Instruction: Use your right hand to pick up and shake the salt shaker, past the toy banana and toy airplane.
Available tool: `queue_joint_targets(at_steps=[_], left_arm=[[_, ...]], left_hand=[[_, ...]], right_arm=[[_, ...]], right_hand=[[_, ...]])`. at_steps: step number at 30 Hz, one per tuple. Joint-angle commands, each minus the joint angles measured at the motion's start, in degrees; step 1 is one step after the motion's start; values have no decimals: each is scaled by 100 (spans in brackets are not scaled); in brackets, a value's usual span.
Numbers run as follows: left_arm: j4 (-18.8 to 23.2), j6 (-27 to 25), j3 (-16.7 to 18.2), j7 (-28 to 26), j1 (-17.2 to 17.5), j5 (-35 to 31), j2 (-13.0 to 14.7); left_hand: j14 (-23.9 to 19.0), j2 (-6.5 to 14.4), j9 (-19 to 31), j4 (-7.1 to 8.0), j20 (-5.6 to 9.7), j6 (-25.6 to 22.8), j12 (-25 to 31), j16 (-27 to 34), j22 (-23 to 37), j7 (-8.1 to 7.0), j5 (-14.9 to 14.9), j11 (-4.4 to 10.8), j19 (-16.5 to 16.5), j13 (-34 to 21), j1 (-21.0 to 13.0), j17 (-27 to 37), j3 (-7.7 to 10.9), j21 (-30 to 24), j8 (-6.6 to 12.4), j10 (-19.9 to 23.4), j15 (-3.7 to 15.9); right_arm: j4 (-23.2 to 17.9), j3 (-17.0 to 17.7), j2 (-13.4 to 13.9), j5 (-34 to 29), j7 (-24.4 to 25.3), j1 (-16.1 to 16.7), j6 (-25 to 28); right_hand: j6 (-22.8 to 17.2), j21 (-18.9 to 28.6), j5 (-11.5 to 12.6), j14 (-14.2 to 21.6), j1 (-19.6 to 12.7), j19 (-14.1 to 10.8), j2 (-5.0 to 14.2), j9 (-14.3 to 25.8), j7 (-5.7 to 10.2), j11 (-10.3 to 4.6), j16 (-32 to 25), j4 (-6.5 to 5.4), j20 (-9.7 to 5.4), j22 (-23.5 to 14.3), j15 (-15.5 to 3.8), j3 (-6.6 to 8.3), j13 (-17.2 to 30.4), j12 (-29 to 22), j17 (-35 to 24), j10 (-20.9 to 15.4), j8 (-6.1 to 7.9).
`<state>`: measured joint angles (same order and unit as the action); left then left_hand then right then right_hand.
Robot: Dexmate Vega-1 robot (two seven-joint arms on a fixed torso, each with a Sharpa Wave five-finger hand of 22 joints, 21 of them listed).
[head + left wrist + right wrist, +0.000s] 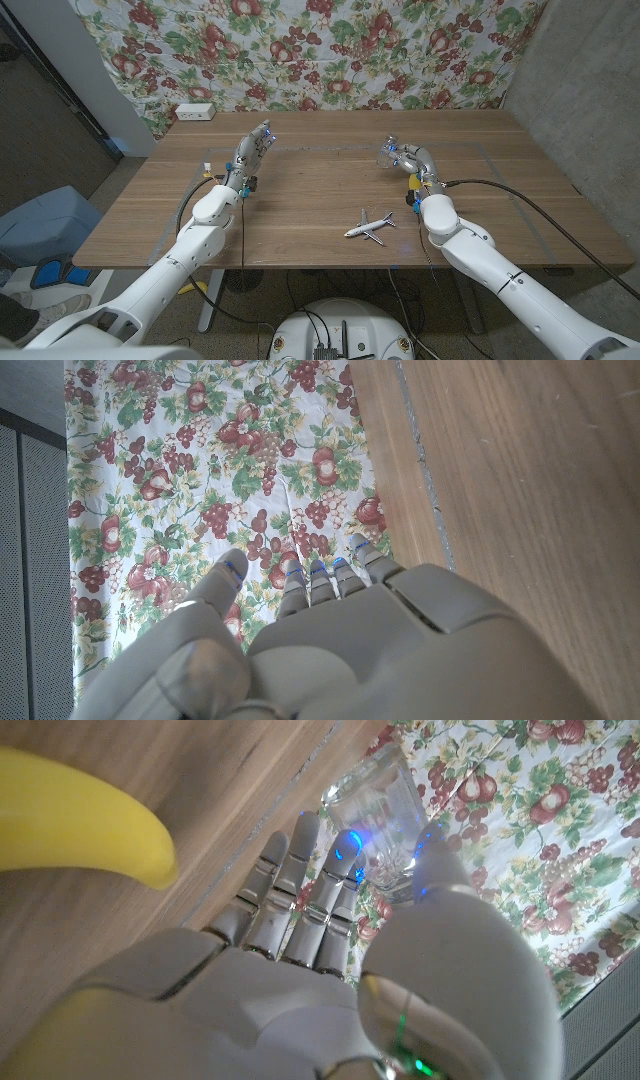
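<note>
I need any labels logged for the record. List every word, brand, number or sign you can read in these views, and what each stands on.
None can be read.
Toy airplane: dark marks on tail and fuselage, too small to read.
White box at the table's far edge: no legible print.
Salt shaker, clear glass held by the right hand: no label visible.
Toy banana: plain yellow.
Floral cloth: fruit pattern, no text.

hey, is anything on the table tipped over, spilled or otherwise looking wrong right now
Nothing spilled or damaged. The one thing off upright is the salt shaker, held tilted in the right hand. The toy airplane sits on the table as expected.
</note>
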<state>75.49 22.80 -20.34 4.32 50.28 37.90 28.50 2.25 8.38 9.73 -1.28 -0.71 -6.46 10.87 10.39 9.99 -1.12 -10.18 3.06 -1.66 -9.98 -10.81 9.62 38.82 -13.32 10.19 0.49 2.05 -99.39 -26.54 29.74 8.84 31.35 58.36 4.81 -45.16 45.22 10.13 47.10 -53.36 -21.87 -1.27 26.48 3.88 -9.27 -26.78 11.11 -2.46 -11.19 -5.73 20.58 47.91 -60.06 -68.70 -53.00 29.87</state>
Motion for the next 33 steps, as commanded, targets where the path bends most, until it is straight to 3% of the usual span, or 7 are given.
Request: queue_joint_targets(at_steps=[1, 8, 18, 28, 33], left_arm=[[68, 7, 10, -51, 56, -13, 15], [134, 4, 17, -89, 81, -37, 38], [201, 30, 26, -108, 129, -41, 47], [371, 26, 44, -184, 243, -66, 98], [459, 27, 56, -221, 304, -79, 124]], left_hand=[[-25, 221, 25, -7, 4, -56, 3, -7, 19, 16, -25, 3, -72, -9, 27, 13, 26, 26, 18, 20, 48], [-27, 221, 25, -7, 3, -53, 1, -7, 20, 14, -26, 5, -80, -9, 27, 13, 27, 33, 16, 15, 50], [-27, 221, 25, -5, 5, -56, 4, -7, 20, 18, -26, 5, -88, -9, 27, 13, 29, 41, 18, 22, 52], [-27, 219, 25, -4, 0, -53, 3, -8, 20, 16, -26, 16, -90, -9, 28, 13, 29, 51, 16, 20, 44], [-28, 219, 25, -4, -2, -53, 4, -8, 20, 16, -26, 6, -90, -9, 27, 12, 30, 58, 16, 22, 48]], right_arm=[[559, 112, -735, -452, 1357, 158, -1111], [906, 244, -1242, -552, 1989, 198, -1658], [1068, 347, -1533, -684, 2330, 234, -1967], [841, 354, -1305, -679, 1953, 336, -1787], [542, 357, -1012, -589, 1541, 426, -1459]], right_hand=[[-1439, 35, 21, 20, -717, 17, 655, -2, -362, -24, 23, -186, -63, -12, -708, 144, 35, -41, -11, 7, 36], [-1431, 52, 24, 29, -712, 27, 656, 0, -375, -39, 19, -191, -54, -10, -707, 137, 14, -32, -14, -1, 32], [-1428, 64, 30, 28, -701, 64, 662, 8, -425, -19, 17, -201, -24, -9, -693, 129, 13, -33, -16, 3, 32], [-1400, 84, 39, 21, -702, 83, 672, 44, -431, -22, 8, -200, -31, -9, -696, 123, 45, -44, -24, 36, 37], [-1420, 100, 42, 7, -707, 85, 676, 33, -400, -36, 14, -197, -52, -8, -700, 124, 43, -47, -22, 29, 35]])
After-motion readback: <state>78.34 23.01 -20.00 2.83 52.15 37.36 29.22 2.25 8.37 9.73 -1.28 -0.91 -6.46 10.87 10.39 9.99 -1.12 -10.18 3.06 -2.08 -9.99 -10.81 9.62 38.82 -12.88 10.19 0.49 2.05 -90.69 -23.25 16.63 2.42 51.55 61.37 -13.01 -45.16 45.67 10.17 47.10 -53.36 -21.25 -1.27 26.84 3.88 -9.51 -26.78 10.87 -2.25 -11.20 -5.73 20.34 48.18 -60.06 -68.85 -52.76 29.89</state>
